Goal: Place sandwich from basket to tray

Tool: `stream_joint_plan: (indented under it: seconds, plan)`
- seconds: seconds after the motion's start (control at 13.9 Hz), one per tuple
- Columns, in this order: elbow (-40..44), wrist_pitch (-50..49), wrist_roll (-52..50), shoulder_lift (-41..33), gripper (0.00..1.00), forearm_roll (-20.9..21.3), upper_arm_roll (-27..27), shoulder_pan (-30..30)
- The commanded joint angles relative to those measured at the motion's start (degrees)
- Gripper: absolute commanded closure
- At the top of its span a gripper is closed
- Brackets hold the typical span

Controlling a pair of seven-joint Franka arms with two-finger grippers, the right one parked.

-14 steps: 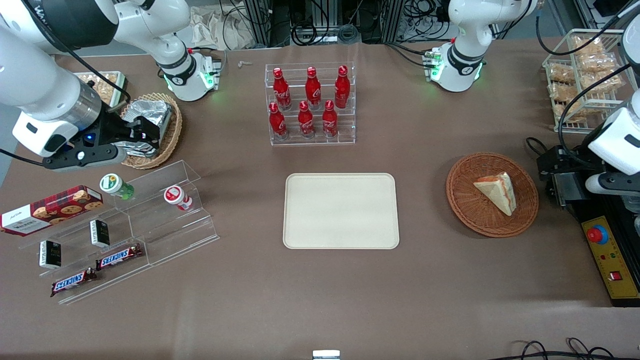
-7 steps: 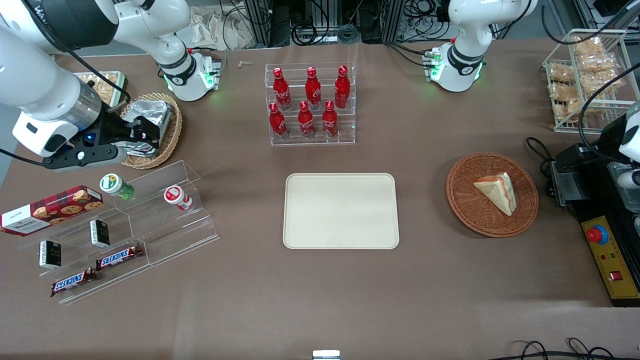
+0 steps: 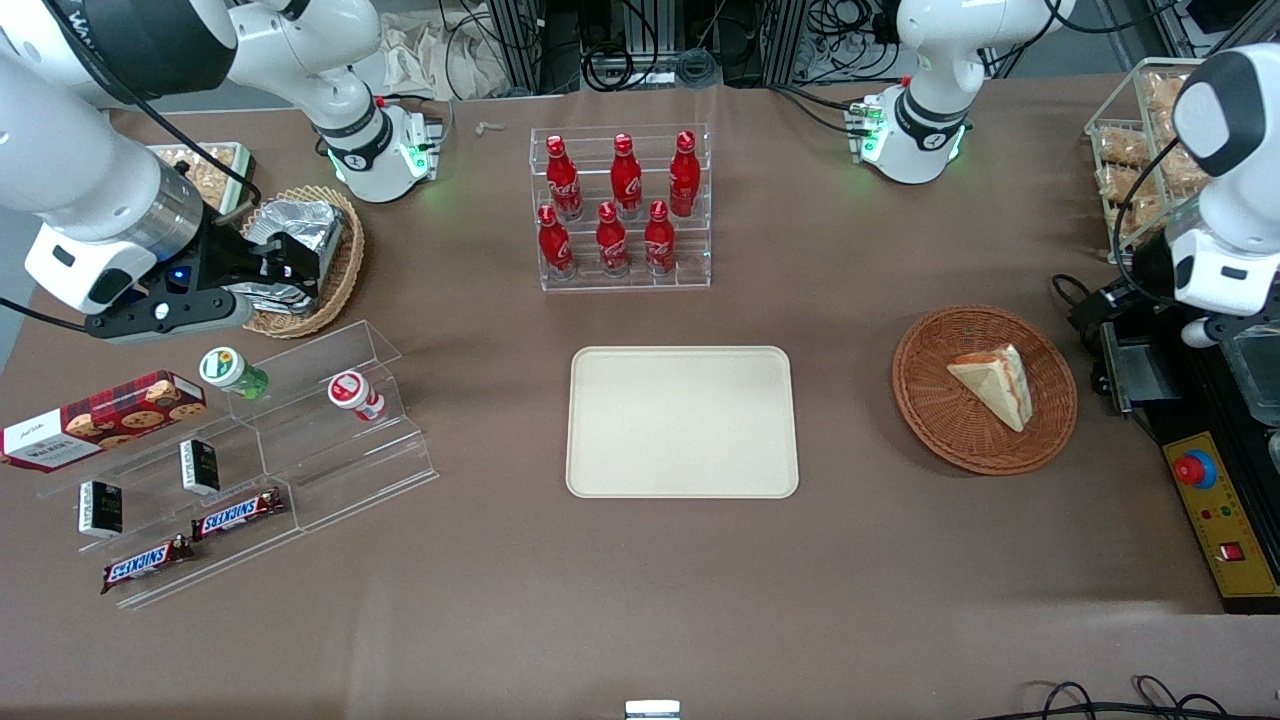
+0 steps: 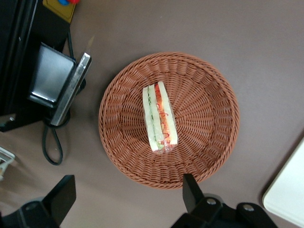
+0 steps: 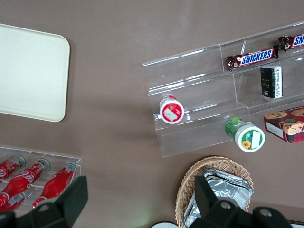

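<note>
Fingers (image 4: 126,197) of the left arm, spread wide and empty, have swung in from the counter's edge to hover beyond the sandwich (image 4: 159,117) lying in the basket (image 4: 209,102), not yet above it.

Only your working arm (image 3: 1225,170) has changed. One second ago its white wrist part stood at the right edge of the front frame, level with the basket (image 3: 985,389). Half a second ago it had slid almost out of that edge, and only a small white piece remained. Now you see it again in the upper right of the frame, higher than before, with a dark oval cap on top, covering part of the wire rack with snack packs (image 3: 1150,160). The hand (image 4: 128,202) now hangs behind and to the right of the basket with its fingers (image 4: 191,190) spread wide, and the sandwich (image 4: 159,117) lies off to its front left.
</note>
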Motion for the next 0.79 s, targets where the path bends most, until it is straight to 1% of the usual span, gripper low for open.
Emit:
stream_joint_plan:
  seconds: [0.0,0.22,0.43,0.72]
  plan:
    - [-3.6,6.5,-5.6,1.1,0.0,-0.4,-0.4,-0.1]
    - [-4.8,12.3,-8.6,5.6,0.0,-0.4,-1.0,-0.7]
    - [-7.1,17.9,-9.0,8.5,0.0,-0.5,-1.0,-0.7]
    - [-7.9,21.0,-12.4,12.1,0.0,-0.6,-1.7,-0.8]
